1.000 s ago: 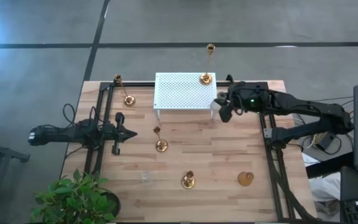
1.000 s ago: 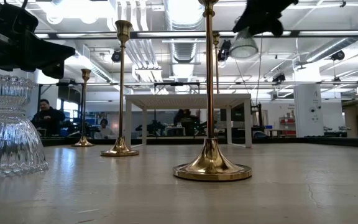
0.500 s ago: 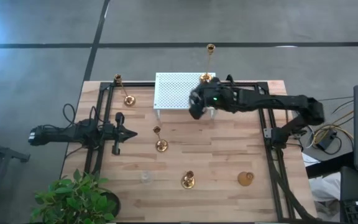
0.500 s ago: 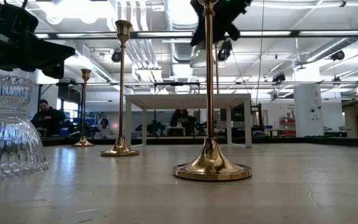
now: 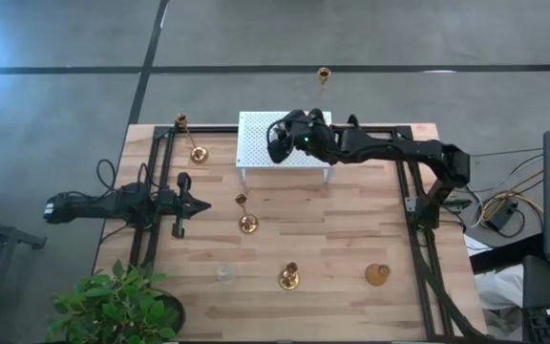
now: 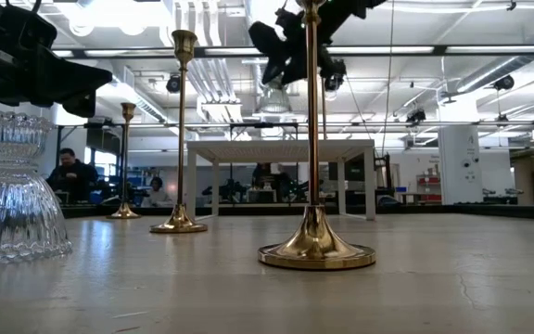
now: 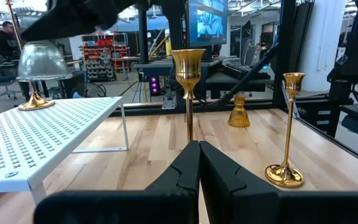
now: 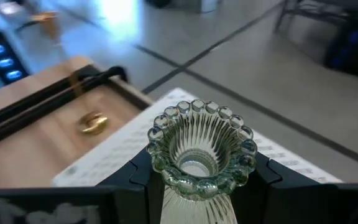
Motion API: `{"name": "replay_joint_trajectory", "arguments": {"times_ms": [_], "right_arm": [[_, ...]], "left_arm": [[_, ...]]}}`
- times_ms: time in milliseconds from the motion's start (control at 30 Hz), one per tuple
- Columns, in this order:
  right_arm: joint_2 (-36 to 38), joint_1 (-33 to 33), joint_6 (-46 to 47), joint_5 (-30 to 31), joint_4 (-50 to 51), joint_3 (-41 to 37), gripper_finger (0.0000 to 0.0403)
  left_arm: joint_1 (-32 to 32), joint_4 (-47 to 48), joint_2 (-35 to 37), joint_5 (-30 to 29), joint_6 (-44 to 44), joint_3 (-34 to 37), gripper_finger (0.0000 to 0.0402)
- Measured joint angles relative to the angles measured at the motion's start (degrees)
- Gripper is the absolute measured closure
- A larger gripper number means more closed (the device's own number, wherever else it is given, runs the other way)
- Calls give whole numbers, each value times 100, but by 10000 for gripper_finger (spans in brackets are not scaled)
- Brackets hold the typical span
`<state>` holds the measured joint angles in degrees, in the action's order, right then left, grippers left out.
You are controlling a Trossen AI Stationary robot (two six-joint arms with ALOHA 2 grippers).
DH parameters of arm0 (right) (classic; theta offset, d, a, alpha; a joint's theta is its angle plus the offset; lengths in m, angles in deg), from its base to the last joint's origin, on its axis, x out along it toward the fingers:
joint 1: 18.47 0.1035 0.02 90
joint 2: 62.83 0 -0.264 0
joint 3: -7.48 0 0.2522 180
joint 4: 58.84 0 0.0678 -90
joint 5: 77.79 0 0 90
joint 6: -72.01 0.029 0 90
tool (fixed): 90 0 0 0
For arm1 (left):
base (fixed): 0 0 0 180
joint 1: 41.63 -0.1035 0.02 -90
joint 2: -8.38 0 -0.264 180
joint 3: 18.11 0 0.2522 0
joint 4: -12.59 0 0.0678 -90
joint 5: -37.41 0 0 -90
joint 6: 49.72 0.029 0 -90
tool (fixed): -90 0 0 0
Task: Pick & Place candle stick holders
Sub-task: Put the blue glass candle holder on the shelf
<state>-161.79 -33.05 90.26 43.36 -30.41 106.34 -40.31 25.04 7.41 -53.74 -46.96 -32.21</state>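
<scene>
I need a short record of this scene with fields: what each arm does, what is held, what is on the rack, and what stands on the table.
right gripper: above the white rack, jaws closed on a clear glass holder
left gripper: waits at the table's left side, jaws shut, holding nothing
on the rack: one tall brass holder at its far right corner
on the table: three brass holders of differing heights, two other glass holders

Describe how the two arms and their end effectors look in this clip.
Both arms are dark, jointed and slim. The right end effector carries a small green light on its wrist; the left end effector tapers to two black fingers with stepped, notched inner edges. Black cables trail behind the left arm.
</scene>
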Motion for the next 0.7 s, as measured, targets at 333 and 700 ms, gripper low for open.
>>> {"name": "replay_joint_trajectory", "arguments": {"times_ms": [333,700], "right_arm": [[-102,-130,-20,140,-3,-13,277],[-96,-256,418,407,-1,-32,277]], "left_arm": [[1,-1,0,0,0,0,388],[0,-1,0,2,1,0,388]]}}
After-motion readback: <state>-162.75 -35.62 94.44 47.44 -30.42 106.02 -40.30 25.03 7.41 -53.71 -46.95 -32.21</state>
